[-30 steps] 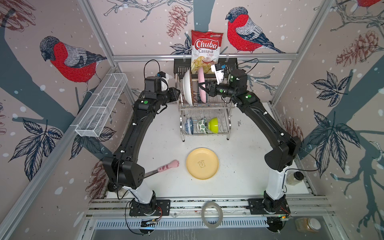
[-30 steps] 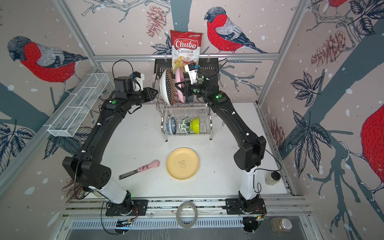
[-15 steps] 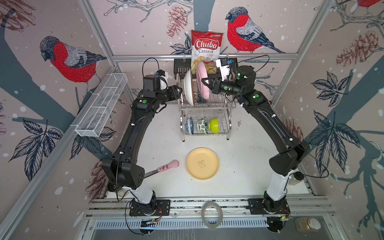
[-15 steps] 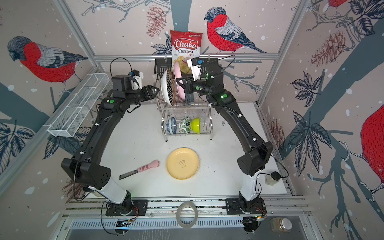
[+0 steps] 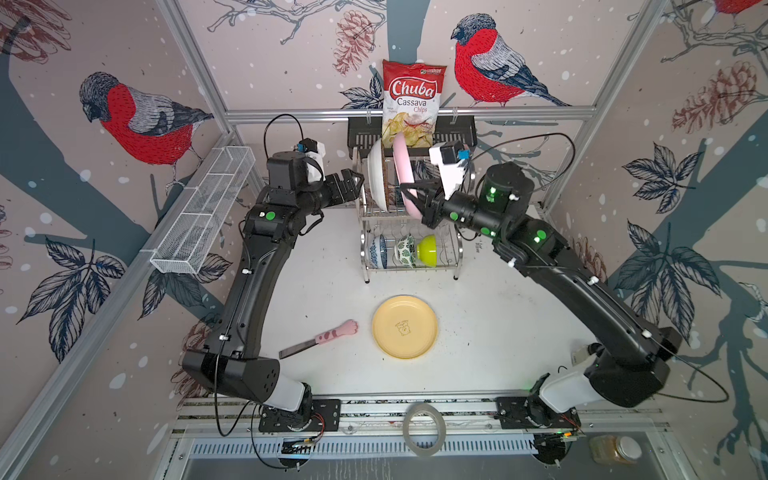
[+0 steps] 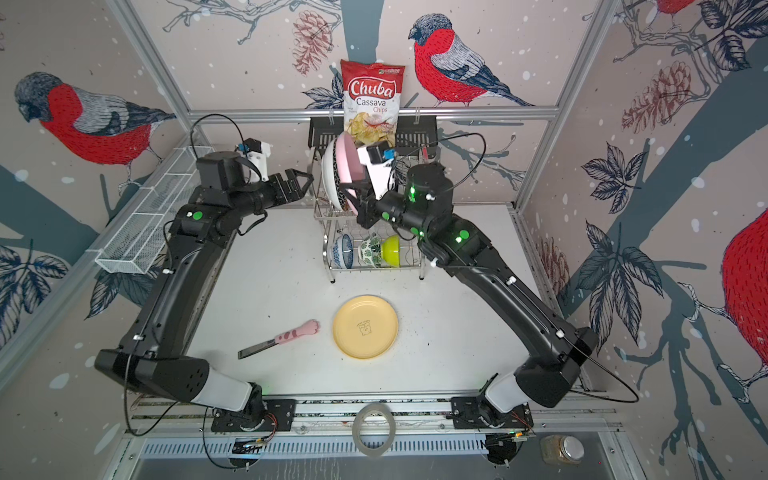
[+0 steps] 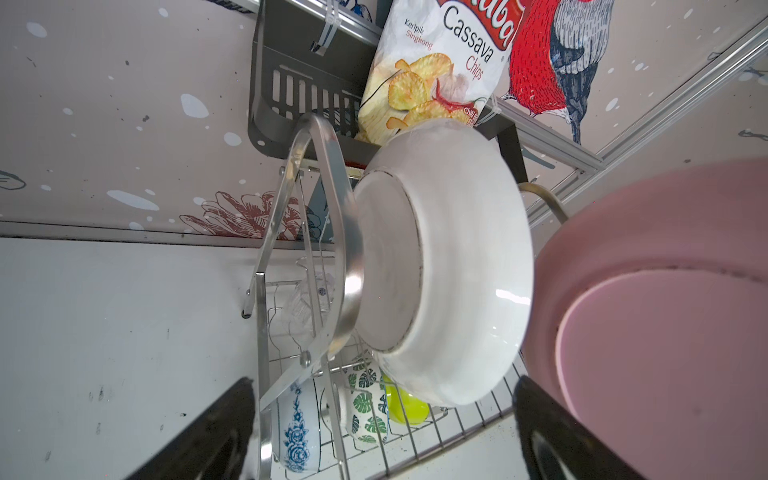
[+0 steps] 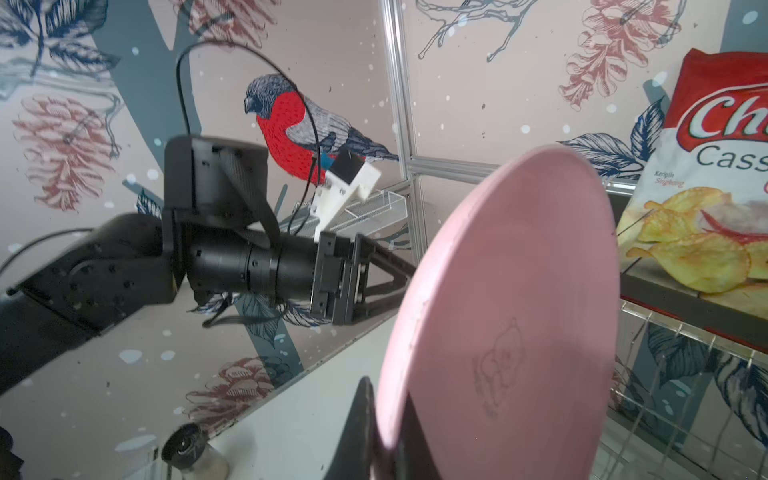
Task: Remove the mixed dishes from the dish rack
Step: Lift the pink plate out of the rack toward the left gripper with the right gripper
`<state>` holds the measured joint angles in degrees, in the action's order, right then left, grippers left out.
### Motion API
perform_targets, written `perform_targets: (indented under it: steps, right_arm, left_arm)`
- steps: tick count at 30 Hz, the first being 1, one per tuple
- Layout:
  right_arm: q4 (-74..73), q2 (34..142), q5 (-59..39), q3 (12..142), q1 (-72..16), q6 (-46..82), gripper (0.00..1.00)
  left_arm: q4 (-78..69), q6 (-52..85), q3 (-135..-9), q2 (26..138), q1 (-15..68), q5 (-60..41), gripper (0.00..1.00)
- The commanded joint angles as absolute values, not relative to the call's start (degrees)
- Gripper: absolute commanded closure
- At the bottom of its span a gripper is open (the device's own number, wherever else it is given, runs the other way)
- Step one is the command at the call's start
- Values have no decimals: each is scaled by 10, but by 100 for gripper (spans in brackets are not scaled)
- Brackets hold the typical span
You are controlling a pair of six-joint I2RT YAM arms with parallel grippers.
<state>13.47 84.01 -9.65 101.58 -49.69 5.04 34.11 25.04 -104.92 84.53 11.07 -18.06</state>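
A chips bag (image 5: 411, 95) is hanging behind the rack (image 5: 457, 257). A white plate (image 5: 375, 178) is standing beside the pink plate (image 5: 401, 162). My right claw (image 5: 411, 196) is pinching the pink plate's bottom edge, holding it upright above the top shelf. My left claw (image 5: 352, 183) is hovering wide open beside the rack.

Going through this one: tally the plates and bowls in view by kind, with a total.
Plates: 3 (deep white glazed plate, round pink plate, round yellow plate)
Bowls: 3 (blue-floral ceramic bowl, green-leaf ceramic bowl, lime bowl)
Total: 6
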Motion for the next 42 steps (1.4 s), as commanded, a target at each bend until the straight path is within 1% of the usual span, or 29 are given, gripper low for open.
perform_targets:
  steps: [1, 7, 14, 19, 23, 27, 28, 30, 37, 40, 42]
  right_arm:
    - [123, 815, 33, 979, -529, -8, 100]
    - [114, 790, 127, 909, -605, -73, 100]
    - [128, 800, 117, 870, -663, -136, 100]
    - [155, 839, 134, 882, -683, -168, 100]
    - [180, 881, 161, 905, -705, -200, 100]
    - [168, 907, 198, 913, -722, -222, 100]
    - [162, 912, 208, 913, -726, -230, 100]
    - [152, 919, 223, 919, -732, -243, 100]
    - [131, 964, 281, 949, -752, -287, 100]
    - [134, 981, 285, 962, -755, -288, 100]
    - [130, 985, 282, 964, -756, -286, 99]
  left_arm:
    - [370, 254, -1057, 832, 110, -171, 3]
    - [426, 259, -1076, 827, 110, -181, 3]
    - [477, 269, -1094, 814, 110, -194, 3]
    - [500, 268, -1086, 796, 110, -186, 3]
    - [512, 272, -1082, 790, 110, -205, 4]
    - [515, 275, -1050, 779, 112, -221, 6]
    - [517, 275, -1038, 776, 112, -224, 8]
    - [520, 273, -1012, 771, 112, -232, 13]
    - [504, 273, -962, 756, 115, -260, 56]
    - [488, 278, -955, 752, 115, -276, 75]
    - [481, 280, -952, 753, 115, -287, 83]
